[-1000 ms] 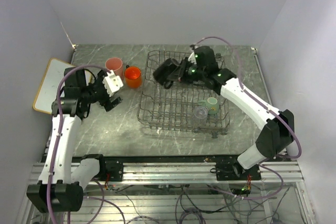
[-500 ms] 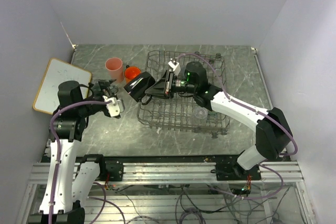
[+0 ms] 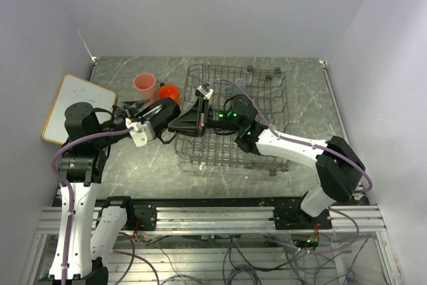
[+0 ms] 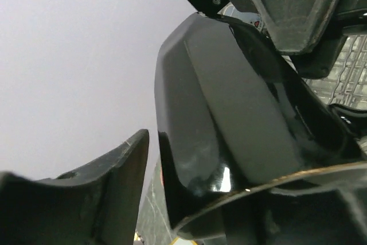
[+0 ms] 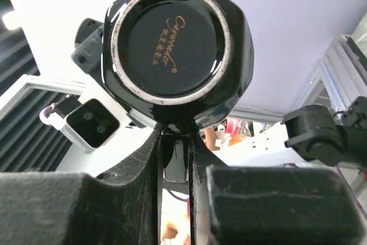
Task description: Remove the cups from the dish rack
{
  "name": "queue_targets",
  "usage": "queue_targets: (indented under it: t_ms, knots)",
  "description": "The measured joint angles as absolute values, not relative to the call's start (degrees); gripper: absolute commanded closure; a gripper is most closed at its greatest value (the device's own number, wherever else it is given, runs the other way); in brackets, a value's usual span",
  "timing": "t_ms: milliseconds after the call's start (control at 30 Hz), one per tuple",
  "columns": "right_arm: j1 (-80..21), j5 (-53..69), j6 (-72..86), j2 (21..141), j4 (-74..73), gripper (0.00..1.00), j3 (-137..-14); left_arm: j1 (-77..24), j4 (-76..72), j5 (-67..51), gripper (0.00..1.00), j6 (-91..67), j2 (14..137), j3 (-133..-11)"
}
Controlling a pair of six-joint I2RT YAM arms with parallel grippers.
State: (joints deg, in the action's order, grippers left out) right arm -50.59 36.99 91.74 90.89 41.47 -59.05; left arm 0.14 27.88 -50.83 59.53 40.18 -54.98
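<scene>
A glossy black mug (image 3: 165, 112) hangs on its side above the table, left of the dish rack (image 3: 283, 119). My right gripper (image 3: 181, 123) is shut on its handle, and the right wrist view shows the mug's base (image 5: 172, 44) above the closed fingers (image 5: 175, 159). My left gripper (image 3: 152, 113) stands open astride the mug's wall (image 4: 229, 119). One finger (image 4: 109, 193) stands a narrow gap away from the wall. A pink tumbler (image 3: 144, 84) and an orange mug (image 3: 169, 91) stand on the table behind.
A white board with a wooden frame (image 3: 70, 101) lies at the table's left edge. A small grey cup (image 3: 241, 84) sits at the rack's far side. My right arm stretches across the rack's front half and hides what lies under it.
My right gripper carried the black mug out of the rack and leftward. My left gripper rose to meet it, and its jaws have narrowed astride the mug's wall.
</scene>
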Motion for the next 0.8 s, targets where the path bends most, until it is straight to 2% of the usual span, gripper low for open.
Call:
queue_targets:
  t_ms: [67, 133, 167, 267, 333, 400, 567, 800]
  knots:
    - [-51.18, 35.97, 93.89, 91.13, 44.16, 1.0, -58.81, 0.14, 27.42, -50.98, 0.78, 58.92, 39.55, -54.96]
    - [-51.31, 35.31, 94.39, 91.13, 45.21, 1.0, -58.65, 0.12, 25.39, -51.62, 0.92, 57.08, 38.83, -54.74]
    - [-51.48, 35.38, 94.32, 91.33, 45.98, 0.9, -58.35, 0.08, 23.94, -51.92, 0.93, 55.55, 38.33, -54.78]
    - [-51.62, 35.57, 93.86, 91.59, 46.33, 0.48, -57.74, 0.05, 22.92, -52.51, 0.93, 52.4, 37.52, -54.81]
    - [-51.51, 34.96, 94.56, 91.57, 45.65, 0.25, -57.78, -0.01, 23.2, -52.03, 0.93, 52.9, 38.02, -55.0]
    - [-51.05, 34.94, 94.32, 91.05, 45.12, 0.16, -57.78, -0.03, 25.65, -51.2, 0.93, 53.04, 39.99, -55.48]
    - [-45.65, 35.31, 90.19, 86.85, 38.83, 0.12, -56.47, -0.34, 30.85, -45.47, 0.93, 51.88, 47.88, -59.22]
    - [-35.27, 29.91, 75.79, 76.42, 15.81, 0.12, -59.81, -2.9, 42.11, -28.03, 0.93, 51.0, 65.21, -64.31]
